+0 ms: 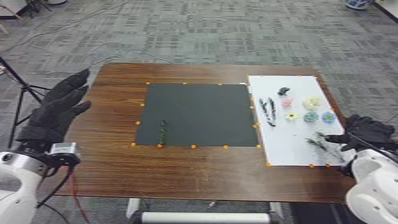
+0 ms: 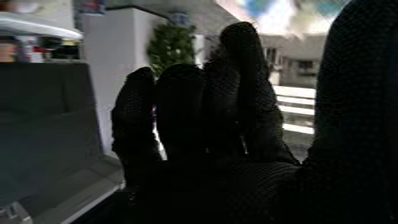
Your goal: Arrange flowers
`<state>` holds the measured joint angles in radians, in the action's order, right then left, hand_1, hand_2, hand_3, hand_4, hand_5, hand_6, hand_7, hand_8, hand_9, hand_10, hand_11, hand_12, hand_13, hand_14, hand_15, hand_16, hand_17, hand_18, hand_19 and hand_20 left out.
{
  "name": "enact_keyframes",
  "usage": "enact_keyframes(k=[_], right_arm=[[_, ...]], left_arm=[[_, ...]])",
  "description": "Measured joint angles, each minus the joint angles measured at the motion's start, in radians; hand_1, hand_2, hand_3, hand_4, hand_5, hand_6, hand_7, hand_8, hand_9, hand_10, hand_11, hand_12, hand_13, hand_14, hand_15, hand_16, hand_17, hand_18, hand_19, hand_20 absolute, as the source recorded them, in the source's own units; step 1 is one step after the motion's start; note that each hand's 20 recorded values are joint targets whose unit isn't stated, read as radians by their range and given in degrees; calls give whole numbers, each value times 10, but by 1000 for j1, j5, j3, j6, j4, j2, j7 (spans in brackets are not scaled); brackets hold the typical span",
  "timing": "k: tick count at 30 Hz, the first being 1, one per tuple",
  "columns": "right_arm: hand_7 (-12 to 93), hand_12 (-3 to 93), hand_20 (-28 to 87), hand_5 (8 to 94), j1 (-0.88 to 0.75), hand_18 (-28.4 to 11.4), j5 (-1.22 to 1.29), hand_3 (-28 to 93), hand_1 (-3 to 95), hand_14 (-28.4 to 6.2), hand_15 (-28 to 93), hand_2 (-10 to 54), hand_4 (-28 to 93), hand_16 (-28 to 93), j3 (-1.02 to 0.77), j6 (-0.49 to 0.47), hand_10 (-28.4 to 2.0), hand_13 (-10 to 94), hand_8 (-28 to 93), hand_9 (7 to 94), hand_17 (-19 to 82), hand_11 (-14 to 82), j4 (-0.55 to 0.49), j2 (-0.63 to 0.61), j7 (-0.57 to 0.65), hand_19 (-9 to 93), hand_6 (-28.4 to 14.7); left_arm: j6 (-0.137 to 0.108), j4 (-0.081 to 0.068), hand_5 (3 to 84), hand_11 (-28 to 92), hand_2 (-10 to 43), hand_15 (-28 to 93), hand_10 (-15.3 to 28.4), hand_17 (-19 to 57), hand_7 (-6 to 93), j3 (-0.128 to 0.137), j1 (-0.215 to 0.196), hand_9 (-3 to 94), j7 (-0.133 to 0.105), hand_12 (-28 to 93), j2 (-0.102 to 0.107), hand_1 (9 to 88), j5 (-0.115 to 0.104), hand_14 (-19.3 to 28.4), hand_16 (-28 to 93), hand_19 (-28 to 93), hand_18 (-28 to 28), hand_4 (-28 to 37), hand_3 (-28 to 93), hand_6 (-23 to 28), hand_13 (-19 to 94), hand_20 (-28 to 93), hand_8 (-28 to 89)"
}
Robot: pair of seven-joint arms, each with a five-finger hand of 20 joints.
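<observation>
"Sprig [image 1: 317,144], green, loose: where was it lodged?"

"On the white sheet [image 1: 275,137], near part, leftward of my right hand [image 1: 366,132] and slightly nearer my body. Long axis: slanted, far-left to near-right."

"Right hand, condition?"

"Fingers straight, thumb standing apart, nothing clamped. Position: the sheet's right edge."

"Left hand [image 1: 59,112], condition?"

"Fingers extended, thumb spread, unladen, beyond the dark mat [image 1: 195,102] on the left. My right was plainly the nearer to the sprig."

"Other stock?"

"Pink bloom [image 1: 287,102], one. Cream bloom [image 1: 311,103], one. Yellow bloom [image 1: 291,116], one. Blue blooms [image 1: 310,117], two, side by side. Slim dark leafy stems, two, left of the blooms, long axes running away from me. Green stem [image 1: 163,133], one, on the mat's near-left part, pointing away from me."

"Requirement of the next move, in your judgement?"

"A short leftward reach, I reckoned, thumb and fingers set across that slant. Risk: closing along it, and brushing the sprig aside."
</observation>
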<state>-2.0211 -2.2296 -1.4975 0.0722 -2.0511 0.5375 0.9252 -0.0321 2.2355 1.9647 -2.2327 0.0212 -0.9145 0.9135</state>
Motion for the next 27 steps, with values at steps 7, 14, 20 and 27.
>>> enact_keyframes(k=[7,14,20,27], right_arm=[[564,570,513,522,-111,-234,-1,489,441,-162,831,-95,-283,384,-86,-28,-148,485,-193,515,172,645,-23,1,9,757,-39],[556,564,512,537,-109,-233,1,566,398,-158,825,-95,-283,382,-53,-32,-145,503,-188,537,175,636,-21,12,9,757,-35],[515,536,504,599,-62,-230,-1,811,306,-140,806,-95,-282,380,16,-30,-134,548,-31,610,198,608,-13,15,3,765,-13],[522,683,487,668,-32,-220,-24,811,454,-116,797,-95,-282,389,62,2,-101,615,91,705,231,501,7,17,5,781,-2]], left_arm=[[-4,-1,158,75,-95,226,62,-185,188,7,-5,86,0,226,0,265,-7,78,8,331,176,-283,656,10,-2,90,-97],[-7,-3,158,77,-95,225,62,-185,189,10,-10,86,0,223,0,263,-16,77,7,331,176,-283,658,10,-2,90,-98],[-14,-4,158,77,-95,226,62,-185,191,11,-10,86,1,220,1,261,-19,77,8,331,176,-283,659,10,-2,90,-98],[-18,-4,159,79,-95,227,62,-185,190,12,-10,85,3,220,3,260,-22,77,7,331,176,-283,662,10,-2,90,-98]])
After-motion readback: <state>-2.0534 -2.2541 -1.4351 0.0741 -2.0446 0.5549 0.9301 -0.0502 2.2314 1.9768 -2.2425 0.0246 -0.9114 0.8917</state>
